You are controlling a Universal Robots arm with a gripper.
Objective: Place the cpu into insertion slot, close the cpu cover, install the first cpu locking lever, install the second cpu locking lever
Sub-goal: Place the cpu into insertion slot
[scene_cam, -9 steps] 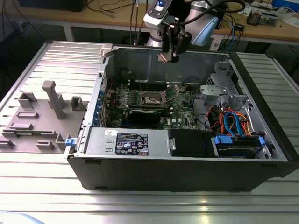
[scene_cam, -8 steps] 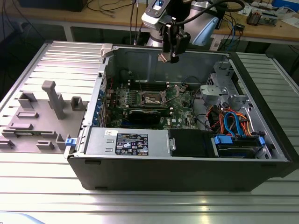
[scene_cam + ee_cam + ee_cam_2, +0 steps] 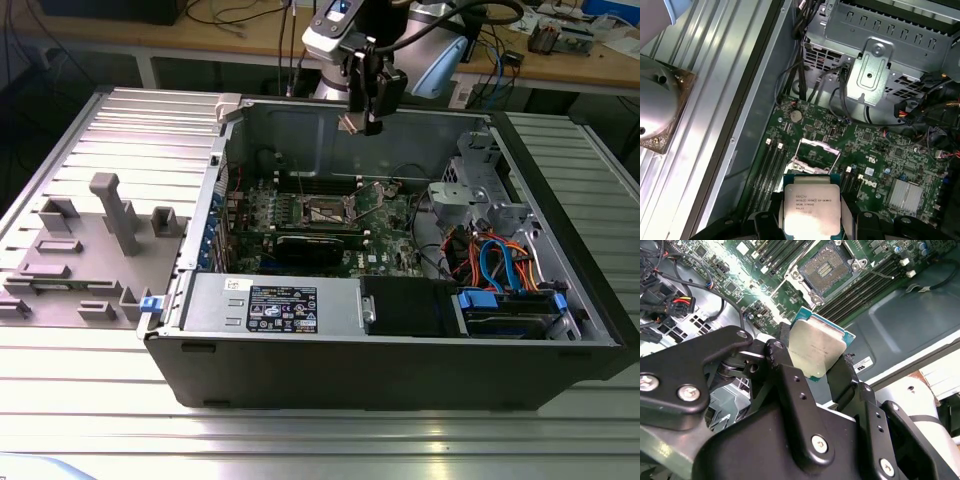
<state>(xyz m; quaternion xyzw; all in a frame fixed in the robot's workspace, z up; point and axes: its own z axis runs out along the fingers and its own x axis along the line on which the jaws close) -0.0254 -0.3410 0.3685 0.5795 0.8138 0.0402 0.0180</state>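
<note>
My gripper [image 3: 362, 122] hangs above the back wall of the open computer case, shut on the cpu [image 3: 349, 123]. In both wrist views the cpu [image 3: 817, 351] [image 3: 811, 209] is a flat square chip with a silver-grey top and a green edge, pinched between two black fingers [image 3: 785, 371] [image 3: 866, 223]. The insertion slot [image 3: 326, 211] [image 3: 833, 267] [image 3: 815, 156] lies well below it on the green motherboard. It is a dark square with a silver metal rim, and its contacts lie bare. I cannot tell where the cpu cover stands.
Long black memory slots [image 3: 867, 290] run beside the socket. A silver drive cage [image 3: 478, 190] and orange and blue cables [image 3: 492, 265] fill the exterior view's right of the case. A power supply [image 3: 270, 305] lines the front. A grey fixture [image 3: 110, 215] stands outside at the exterior view's left.
</note>
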